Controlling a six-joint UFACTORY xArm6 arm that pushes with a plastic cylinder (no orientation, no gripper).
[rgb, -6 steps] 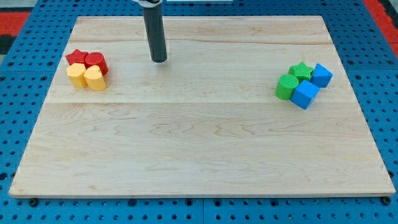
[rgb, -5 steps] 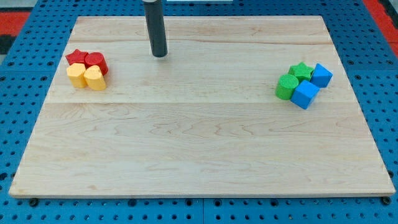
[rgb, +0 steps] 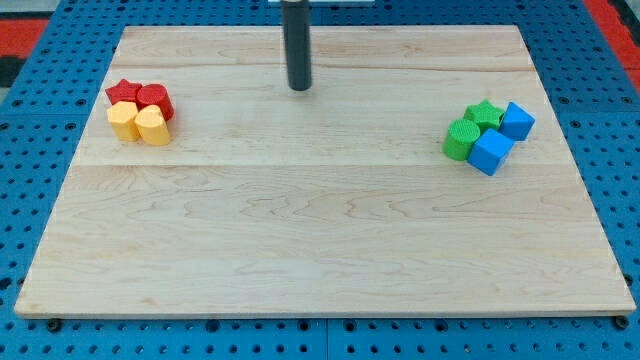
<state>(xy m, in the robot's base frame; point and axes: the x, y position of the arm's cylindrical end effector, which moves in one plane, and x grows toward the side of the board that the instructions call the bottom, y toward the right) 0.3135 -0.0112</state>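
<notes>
Tip: my tip (rgb: 300, 88) has slid toward the view's right along the board's top, touching nothing; no jaws exist.
Left cluster: red blocks (rgb: 140, 96), yellow blocks (rgb: 139, 124), unmoved, close together.
Right cluster: green blocks (rgb: 472, 128), blue blocks (rgb: 502, 136), unmoved.

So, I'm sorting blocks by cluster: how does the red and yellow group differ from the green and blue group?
The red and yellow group lies at the view's left; the green and blue group lies at the view's right. The first holds two red and two yellow blocks, the second two green and two blue. My tip is nearer the red and yellow group, touching neither. Both are tight clusters of four.
</notes>
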